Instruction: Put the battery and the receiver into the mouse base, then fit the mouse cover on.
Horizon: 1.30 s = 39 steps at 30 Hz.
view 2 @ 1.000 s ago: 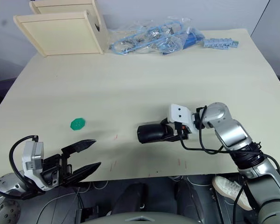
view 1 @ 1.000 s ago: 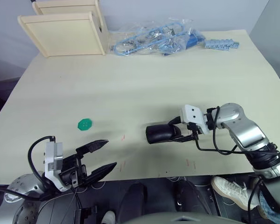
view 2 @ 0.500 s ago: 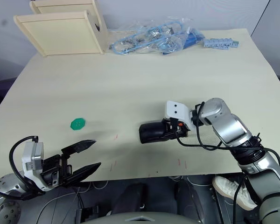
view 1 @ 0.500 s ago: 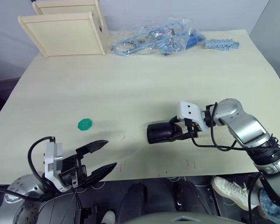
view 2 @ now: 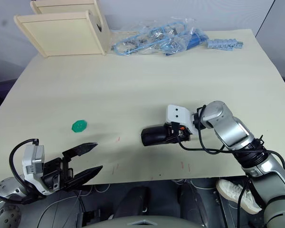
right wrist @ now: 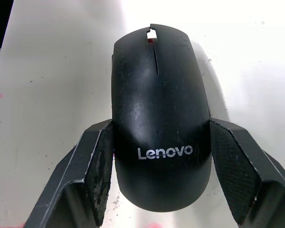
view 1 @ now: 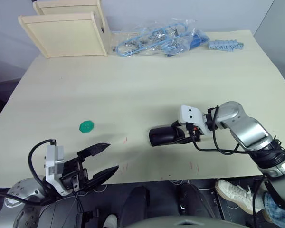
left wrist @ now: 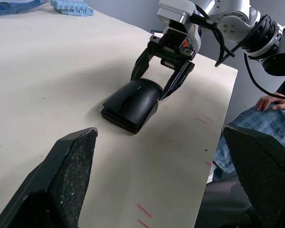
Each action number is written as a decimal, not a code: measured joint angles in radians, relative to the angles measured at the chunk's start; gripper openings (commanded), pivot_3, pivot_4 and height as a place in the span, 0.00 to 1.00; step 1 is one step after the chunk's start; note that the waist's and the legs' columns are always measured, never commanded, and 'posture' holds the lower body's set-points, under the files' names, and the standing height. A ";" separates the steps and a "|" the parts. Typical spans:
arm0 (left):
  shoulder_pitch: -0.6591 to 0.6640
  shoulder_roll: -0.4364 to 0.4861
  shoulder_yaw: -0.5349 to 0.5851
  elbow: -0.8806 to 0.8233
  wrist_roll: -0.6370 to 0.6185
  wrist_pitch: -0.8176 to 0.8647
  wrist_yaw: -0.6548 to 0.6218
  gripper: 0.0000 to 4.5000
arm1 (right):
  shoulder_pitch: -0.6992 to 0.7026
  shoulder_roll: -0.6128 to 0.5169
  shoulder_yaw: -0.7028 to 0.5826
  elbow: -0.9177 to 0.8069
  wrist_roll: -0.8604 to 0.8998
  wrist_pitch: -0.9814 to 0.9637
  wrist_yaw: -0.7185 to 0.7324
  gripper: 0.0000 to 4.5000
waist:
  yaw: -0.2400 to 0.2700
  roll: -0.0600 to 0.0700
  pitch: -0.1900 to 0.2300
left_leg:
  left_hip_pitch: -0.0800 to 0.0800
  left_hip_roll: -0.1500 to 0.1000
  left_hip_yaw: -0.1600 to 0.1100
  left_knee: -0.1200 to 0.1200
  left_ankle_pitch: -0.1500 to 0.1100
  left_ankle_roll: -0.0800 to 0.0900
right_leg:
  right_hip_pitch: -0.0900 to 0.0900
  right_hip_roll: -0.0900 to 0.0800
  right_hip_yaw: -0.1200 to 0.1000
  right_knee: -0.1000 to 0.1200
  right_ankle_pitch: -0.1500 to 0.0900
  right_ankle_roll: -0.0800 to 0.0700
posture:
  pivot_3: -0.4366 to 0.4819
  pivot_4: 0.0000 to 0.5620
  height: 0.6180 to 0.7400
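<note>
The mouse [view 1: 166, 135] lies on the table to the right of centre. Its smooth black mouse cover [right wrist: 159, 118], with a white logo, sits on top of the mouse base [left wrist: 126, 118]. A bit of red scroll wheel [right wrist: 151, 42] peeps through the front notch. My right gripper [view 1: 180, 135] straddles the mouse's rear, and its fingers [right wrist: 102, 156] press against both sides. My left gripper [view 1: 113, 156] hangs open over the table's near edge, well left of the mouse, with nothing in it. The battery and the receiver are hidden.
A green toothed disc [view 1: 87, 126] lies left of centre. Wooden trays [view 1: 64, 33] stand at the far left corner, with bags of blue parts [view 1: 156, 42] and a blue strip [view 1: 225, 45] along the far edge. A person's hand [left wrist: 270, 102] rests beyond the near right edge.
My right gripper has stayed in place on the mouse, and its fingers still hug the rear. The mouse has stayed about where it was. The left arm has not moved.
</note>
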 measured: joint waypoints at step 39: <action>0.005 0.000 0.000 0.000 0.000 -0.005 -0.002 1.00 | -0.008 0.001 0.002 0.016 0.006 0.000 0.002 0.63 | 0.000 0.000 0.000 | 0.000 0.000 0.000 0.000 0.000 0.000 | 0.000 0.000 0.000 0.000 0.000 0.000 | 0.48 0.27 1.00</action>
